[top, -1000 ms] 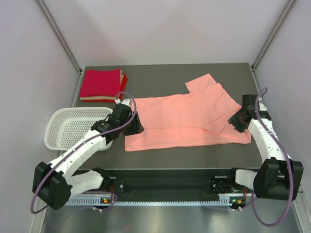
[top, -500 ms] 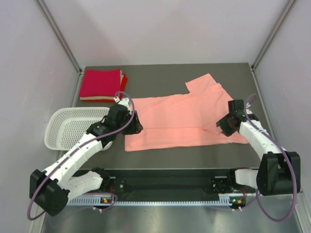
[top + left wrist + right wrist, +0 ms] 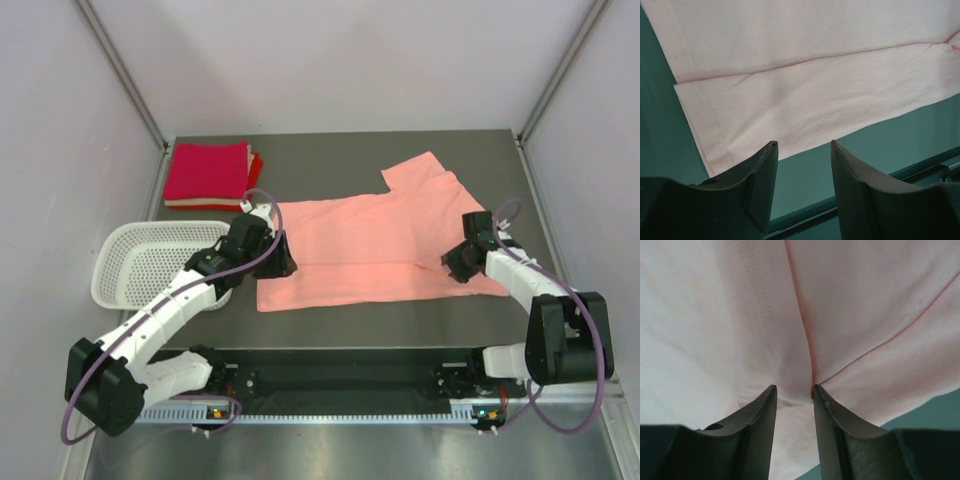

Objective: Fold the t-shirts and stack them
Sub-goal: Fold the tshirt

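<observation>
A salmon-pink t-shirt point(image 3: 370, 240) lies flat on the dark table, its near long edge folded up over itself and one sleeve pointing to the back right. My left gripper point(image 3: 281, 262) is open and empty at the shirt's near left corner. In the left wrist view it point(image 3: 802, 145) hovers over bare table just off the shirt's folded edge point(image 3: 815, 95). My right gripper point(image 3: 452, 265) is open, low over the shirt's right end. In the right wrist view its jaws point(image 3: 792, 388) straddle a crease in the pink cloth point(image 3: 865, 300). Folded crimson t-shirts point(image 3: 207, 172) are stacked at the back left.
A white perforated basket point(image 3: 150, 262) stands at the left, beside and under my left arm. The table's near edge with a black rail point(image 3: 350, 375) runs in front of the shirt. Grey walls close in on the left, right and back.
My right gripper has moved left and inward from the table's right side onto the shirt's right end. My left gripper has stayed at the shirt's near left corner.
</observation>
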### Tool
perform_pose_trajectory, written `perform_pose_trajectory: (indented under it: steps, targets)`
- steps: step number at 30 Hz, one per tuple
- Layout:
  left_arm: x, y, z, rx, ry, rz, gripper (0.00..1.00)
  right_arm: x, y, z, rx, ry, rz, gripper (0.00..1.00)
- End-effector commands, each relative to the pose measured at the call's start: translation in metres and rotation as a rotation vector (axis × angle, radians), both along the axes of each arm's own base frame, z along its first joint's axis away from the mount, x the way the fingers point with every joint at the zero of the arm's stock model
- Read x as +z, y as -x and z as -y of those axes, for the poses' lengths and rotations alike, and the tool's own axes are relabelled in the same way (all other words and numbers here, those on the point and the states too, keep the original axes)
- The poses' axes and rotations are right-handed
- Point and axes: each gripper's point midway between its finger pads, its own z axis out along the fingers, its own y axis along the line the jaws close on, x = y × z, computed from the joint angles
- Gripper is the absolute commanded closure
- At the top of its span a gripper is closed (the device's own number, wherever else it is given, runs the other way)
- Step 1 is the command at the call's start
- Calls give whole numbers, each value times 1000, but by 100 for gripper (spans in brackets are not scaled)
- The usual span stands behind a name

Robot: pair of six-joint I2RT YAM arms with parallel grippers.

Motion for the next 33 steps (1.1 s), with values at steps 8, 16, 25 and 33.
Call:
perform_pose_trajectory:
  steps: [8, 16, 25, 33]
  targets:
    - [13, -9, -1, 11, 8, 62, 49, 11, -26, -5, -21, -4, 103, 95]
    - [15, -11, -1, 14, 8, 69, 49, 37, -51, -15, 45, 22, 208, 100]
    - [12, -12, -1, 11, 6, 59, 49, 48, -88, -28, 125, 42, 273, 100]
    - [6, -11, -4, 16, -10, 42, 49, 44, -114, -46, 213, 21, 298, 100]
